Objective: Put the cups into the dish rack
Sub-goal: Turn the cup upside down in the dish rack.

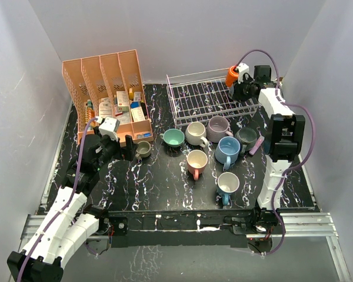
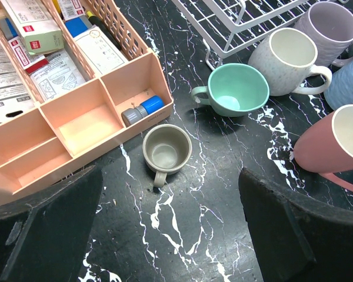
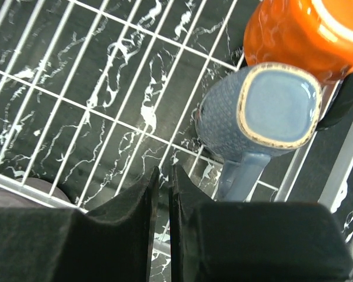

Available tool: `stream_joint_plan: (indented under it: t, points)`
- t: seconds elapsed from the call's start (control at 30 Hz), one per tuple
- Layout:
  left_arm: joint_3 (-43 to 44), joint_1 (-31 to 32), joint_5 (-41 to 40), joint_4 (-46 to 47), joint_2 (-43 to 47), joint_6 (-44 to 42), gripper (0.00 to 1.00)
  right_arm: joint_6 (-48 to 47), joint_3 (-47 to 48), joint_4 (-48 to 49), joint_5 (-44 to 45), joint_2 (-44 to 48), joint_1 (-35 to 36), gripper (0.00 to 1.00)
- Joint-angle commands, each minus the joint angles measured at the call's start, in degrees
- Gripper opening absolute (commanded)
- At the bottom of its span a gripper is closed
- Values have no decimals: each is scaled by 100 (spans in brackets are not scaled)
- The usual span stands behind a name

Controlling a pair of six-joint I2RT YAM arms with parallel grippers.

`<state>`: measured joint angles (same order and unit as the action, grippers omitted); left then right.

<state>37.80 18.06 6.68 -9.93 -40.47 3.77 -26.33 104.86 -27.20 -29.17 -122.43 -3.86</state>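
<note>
The dish rack (image 1: 212, 94) is free over its left and middle grid; only the far right corner is taken, by an orange cup (image 3: 300, 29) and a blue-grey cup (image 3: 276, 111) just beside each other. In front of the rack a close group of cups (image 1: 226, 150) blocks the way, while the olive cup (image 2: 166, 148) stands apart near the pink organizer (image 2: 82, 123), with bare table (image 1: 165, 188) on its near side.

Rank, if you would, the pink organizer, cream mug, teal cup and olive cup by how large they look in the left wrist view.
1. pink organizer, by far largest.
2. cream mug and teal cup look about alike, so unranked.
3. olive cup, smallest.
</note>
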Motion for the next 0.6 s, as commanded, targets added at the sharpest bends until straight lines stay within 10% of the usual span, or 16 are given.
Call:
stream_joint_plan:
  t: [0.0,0.57]
  points:
    - [-3,-31,35,0,4,-65,97,233,441,177,598,-64,3,15]
    - [-6,-29,35,0,-40,-75,97,349,548,975,2114,-184,2,15]
